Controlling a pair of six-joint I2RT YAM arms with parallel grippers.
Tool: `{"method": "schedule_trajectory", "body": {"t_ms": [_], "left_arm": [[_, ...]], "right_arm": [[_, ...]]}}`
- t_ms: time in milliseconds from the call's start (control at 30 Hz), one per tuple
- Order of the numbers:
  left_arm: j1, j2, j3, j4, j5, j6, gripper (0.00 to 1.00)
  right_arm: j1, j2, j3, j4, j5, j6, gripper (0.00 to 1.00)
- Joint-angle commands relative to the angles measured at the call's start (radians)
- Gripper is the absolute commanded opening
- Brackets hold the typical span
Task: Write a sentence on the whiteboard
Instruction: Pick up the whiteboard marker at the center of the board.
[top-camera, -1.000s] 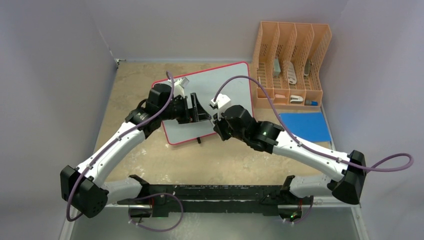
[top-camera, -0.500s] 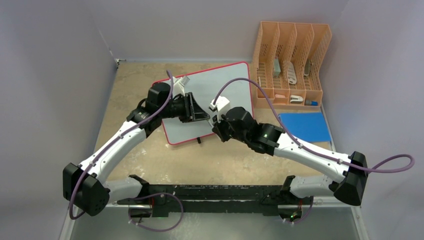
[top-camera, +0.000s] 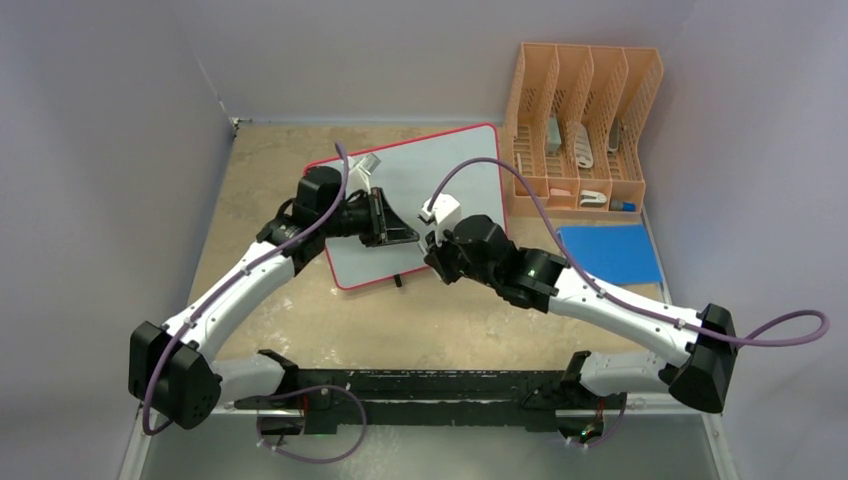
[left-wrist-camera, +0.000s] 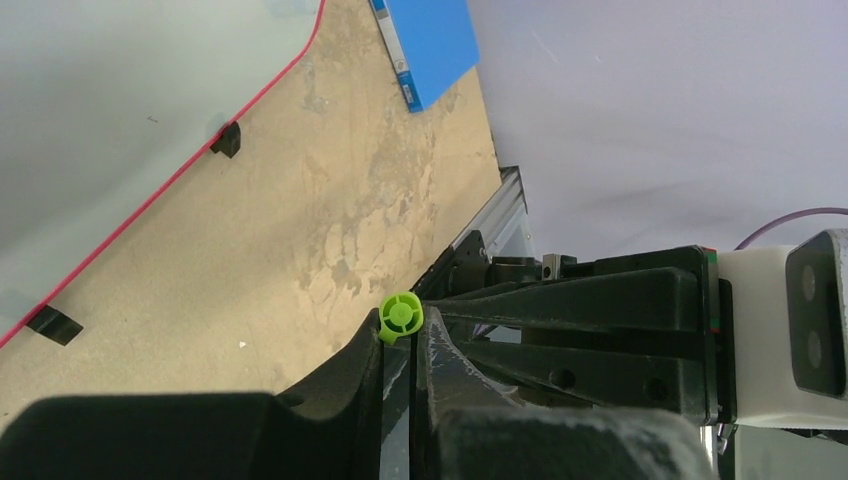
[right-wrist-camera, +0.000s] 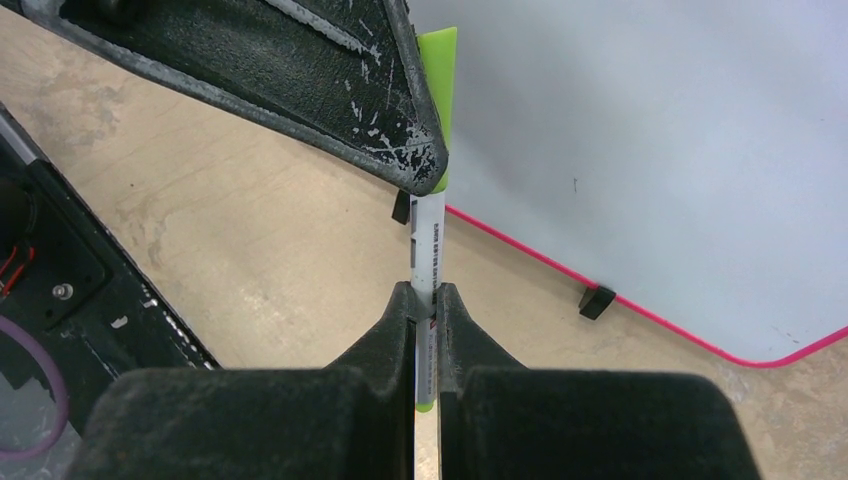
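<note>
On the mottled tan bench (top-camera: 290, 300) lies the pale, red-rimmed whiteboard (top-camera: 455, 170), rounded at its corners. Only the wrist views show the marker (right-wrist-camera: 428, 230): the right tool (right-wrist-camera: 425, 300) pinches its white barrel, and the left tool (left-wrist-camera: 400, 340) seemingly clamps its round green cap (left-wrist-camera: 401, 314).

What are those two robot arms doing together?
They are holding one marker between them, close to the near edge of the whiteboard. The right gripper is clamped on the marker's white barrel, and the left gripper is shut on its green cap. The cap is not off yet. No writing shows on the parts of the board in view.
</note>
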Motion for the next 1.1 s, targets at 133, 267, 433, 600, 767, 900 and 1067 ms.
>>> {"method": "schedule_trajectory", "body": {"t_ms": [133,267,433,600,767,900,1067], "left_arm": [[0.056,-0.092,-0.07,0.114,-0.022,-0.078,0.0],[0.108,-0.173,-0.166,0.21,-0.015,-0.165,0.0],[0.172,-0.279,-0.262,0.325,-0.013,-0.286,0.0],[0.192,-0.368,-0.354,0.411,-0.041,-0.405,0.0],[0.194,-0.45,-0.433,0.495,-0.098,-0.509,0.0],[0.194,-0.477,-0.495,0.598,-0.125,-0.597,0.0],[0.194,-0.488,-0.545,0.694,-0.16,-0.673,0.0]], "right_arm": [[0.008,-0.104,-0.048,0.166,-0.101,0.088,0.21],[0.006,-0.163,-0.078,0.252,-0.113,0.144,0.52],[-0.042,-0.256,-0.164,0.43,-0.162,0.288,0.76],[-0.177,-0.325,-0.293,0.628,-0.268,0.478,0.78],[-0.231,-0.36,-0.382,0.752,-0.304,0.583,0.8],[-0.234,-0.331,-0.431,0.864,-0.365,0.658,0.81],[-0.234,-0.301,-0.463,0.972,-0.393,0.696,0.8]]}}
